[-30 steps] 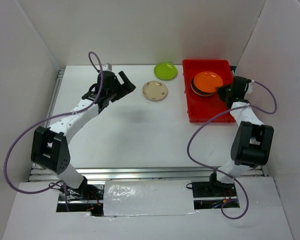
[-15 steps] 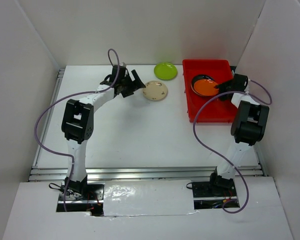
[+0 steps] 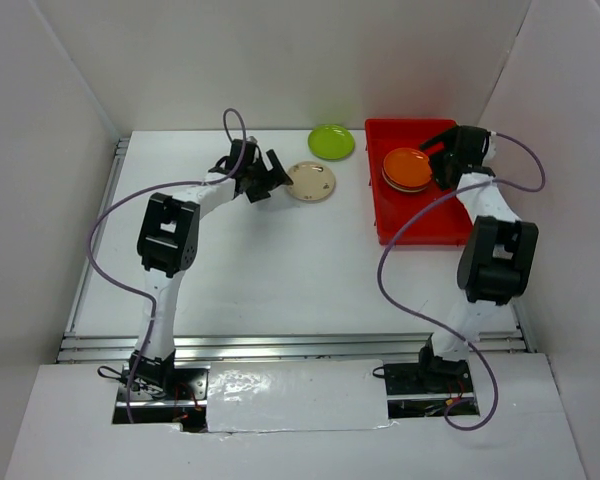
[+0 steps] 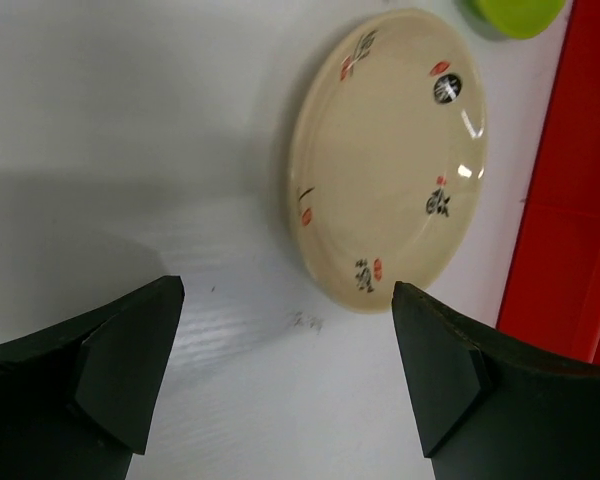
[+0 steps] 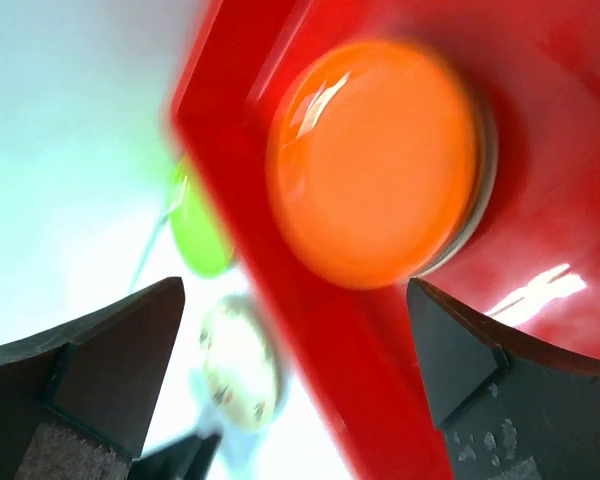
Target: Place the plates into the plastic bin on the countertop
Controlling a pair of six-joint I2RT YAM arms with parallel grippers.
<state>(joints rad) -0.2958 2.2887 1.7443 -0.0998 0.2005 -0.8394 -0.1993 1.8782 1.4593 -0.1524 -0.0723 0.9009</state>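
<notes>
In the upper right of the frame the red bin (image 3: 420, 228) holds a stack (image 5: 485, 190) topped by an orange plate (image 3: 407, 166). The right gripper (image 3: 442, 160) hangs just beside it, fingers wide, holding nothing. At upper centre the left gripper (image 4: 285, 300), fingers also spread wide and empty, faces the cream plate (image 4: 388, 160) on the white countertop (image 3: 280, 260). The lime green plate (image 3: 331, 141) lies just beyond, near the bin's wall.

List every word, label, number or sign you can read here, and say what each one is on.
No text can be read in any view.
cream plate: a small dark round mark near the rim, with pale strokes inside, too small to read.
red bin, orange plate, lime green plate: no lettering visible.
</notes>
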